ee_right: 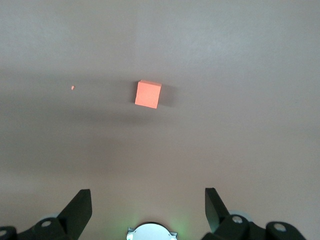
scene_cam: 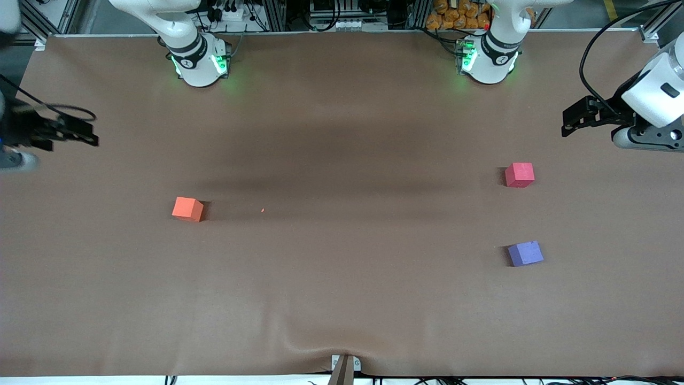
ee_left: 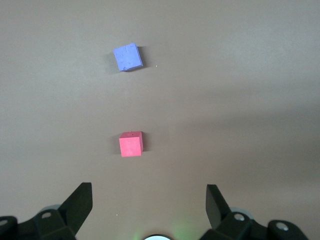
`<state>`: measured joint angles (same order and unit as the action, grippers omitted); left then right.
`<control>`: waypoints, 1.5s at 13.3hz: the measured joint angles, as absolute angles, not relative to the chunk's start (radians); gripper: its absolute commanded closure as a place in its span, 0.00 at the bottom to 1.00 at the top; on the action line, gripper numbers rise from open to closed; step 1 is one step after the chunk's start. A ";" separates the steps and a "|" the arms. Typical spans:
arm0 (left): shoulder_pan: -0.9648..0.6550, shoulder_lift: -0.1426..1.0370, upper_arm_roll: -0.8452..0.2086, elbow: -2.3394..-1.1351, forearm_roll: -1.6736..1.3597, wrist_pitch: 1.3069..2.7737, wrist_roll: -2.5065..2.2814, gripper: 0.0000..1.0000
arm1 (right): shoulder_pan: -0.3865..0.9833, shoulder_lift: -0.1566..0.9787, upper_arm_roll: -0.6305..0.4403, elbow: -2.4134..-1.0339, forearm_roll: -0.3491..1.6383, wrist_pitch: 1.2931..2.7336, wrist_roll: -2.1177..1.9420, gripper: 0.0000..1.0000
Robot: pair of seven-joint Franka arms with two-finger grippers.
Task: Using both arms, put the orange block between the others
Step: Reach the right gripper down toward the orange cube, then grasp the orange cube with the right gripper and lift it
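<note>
The orange block lies on the brown table toward the right arm's end. Toward the left arm's end lie the others: a red-pink cube and a purple cube, the purple one nearer to the front camera, with a bare gap between them. My left gripper hangs open and holds nothing, above the table's edge at its own end, apart from both cubes. At the other end, my right gripper is open too and holds nothing, well away from the orange block.
A tiny orange speck lies on the table beside the orange block, toward the middle. The table cover bulges slightly at its edge nearest the front camera. Both arm bases glow green along the farthest edge.
</note>
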<state>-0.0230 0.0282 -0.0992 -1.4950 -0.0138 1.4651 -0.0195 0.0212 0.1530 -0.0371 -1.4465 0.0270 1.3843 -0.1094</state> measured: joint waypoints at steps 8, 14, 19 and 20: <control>-0.022 0.029 -0.098 -1.496 -0.014 1.465 -0.020 0.00 | 0.028 0.511 -0.052 -1.477 0.070 1.651 -0.095 0.00; -0.021 0.029 -0.097 -1.496 -0.014 1.465 -0.020 0.00 | 0.029 0.595 -0.051 -1.542 0.154 1.789 -0.032 0.00; -0.021 0.029 -0.097 -1.497 -0.014 1.465 -0.020 0.00 | 0.031 0.631 -0.050 -1.585 0.156 1.826 0.013 0.00; -0.021 0.029 -0.097 -1.497 -0.014 1.465 -0.020 0.00 | 0.034 0.637 -0.049 -1.588 0.156 1.826 0.019 0.00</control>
